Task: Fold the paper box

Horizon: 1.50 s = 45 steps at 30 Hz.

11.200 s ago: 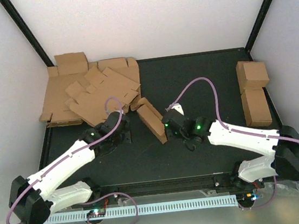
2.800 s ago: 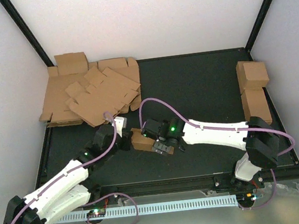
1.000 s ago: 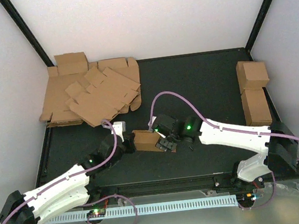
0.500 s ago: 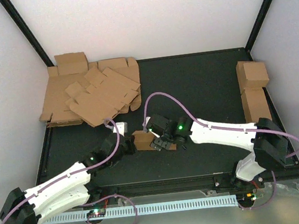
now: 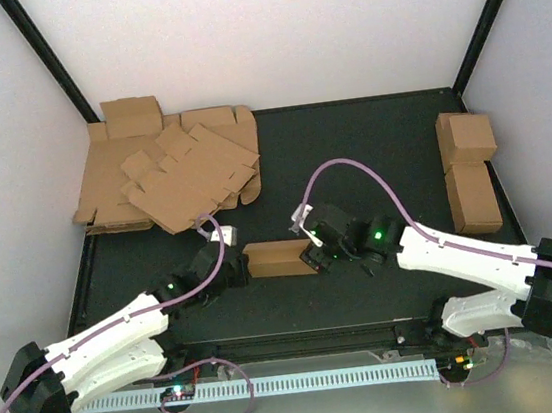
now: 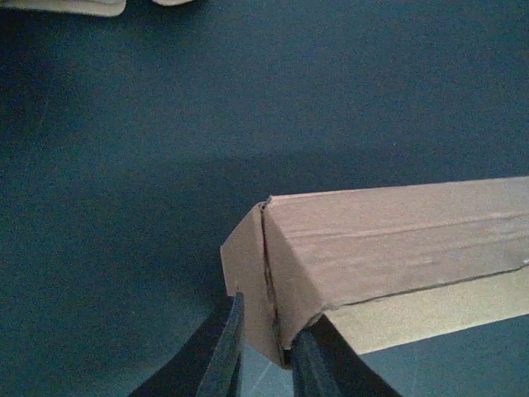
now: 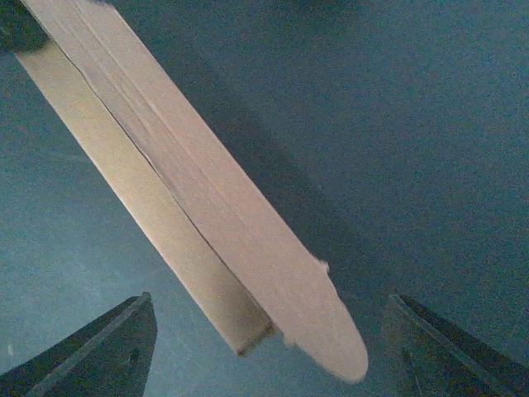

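Worktop (image 5: pixel 369 145) of black matting carried everything. Flat blanks (image 5: pixel 166 175) of brown cardboard lay in a loose, overlapping heap at its far left corner. Two finished cartons (image 5: pixel 470 173), both closed, stood end to end along the right edge, well apart from the rest. The box (image 5: pixel 281 259) lay long and low about midway across, nearer the near edge than the far one, its length running left to right. Its top and the long sides that showed were folded shut, so its inside was hidden. The left pincer (image 5: pixel 234 269) was at the box's left end, its fingers (image 6: pixel 225 356) drawn together on the end flap there, one against each face of the cardboard. The right pincer (image 5: pixel 319 258) was at the box's right end with its fingers (image 7: pixel 91 347) spread wide apart; the end of the box lay between them and touched neither.
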Each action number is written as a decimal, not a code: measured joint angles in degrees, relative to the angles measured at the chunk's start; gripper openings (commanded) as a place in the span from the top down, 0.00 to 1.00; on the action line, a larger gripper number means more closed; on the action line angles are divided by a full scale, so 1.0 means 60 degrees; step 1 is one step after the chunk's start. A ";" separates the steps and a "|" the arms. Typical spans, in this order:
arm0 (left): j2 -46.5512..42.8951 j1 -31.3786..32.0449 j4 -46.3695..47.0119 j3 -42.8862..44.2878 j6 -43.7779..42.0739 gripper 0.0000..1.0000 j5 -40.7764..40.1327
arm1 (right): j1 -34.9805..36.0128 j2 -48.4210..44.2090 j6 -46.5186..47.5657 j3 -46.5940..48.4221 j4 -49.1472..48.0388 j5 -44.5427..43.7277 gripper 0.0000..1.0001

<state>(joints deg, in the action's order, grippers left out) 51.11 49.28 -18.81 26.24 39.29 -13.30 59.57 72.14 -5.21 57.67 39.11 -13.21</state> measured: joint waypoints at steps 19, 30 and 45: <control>-0.0073 0.0000 0.0419 0.0087 -0.0208 0.55 0.0339 | -0.0936 -0.1297 -0.0914 -0.1974 -0.0787 0.0036 0.58; 0.0342 0.0000 0.0474 0.0087 -0.0328 0.65 0.0076 | -0.0936 -0.1013 -0.0798 -0.2248 -0.1552 0.0025 0.61; 0.0871 0.0000 0.0353 0.0616 -0.0674 0.76 -0.0248 | -0.0936 -0.3242 -0.0455 -0.4284 -0.3381 0.0280 0.51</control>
<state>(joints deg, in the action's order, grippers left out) 56.34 49.28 -16.69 29.93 35.24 -14.79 53.95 52.69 -7.94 31.97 18.83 -11.53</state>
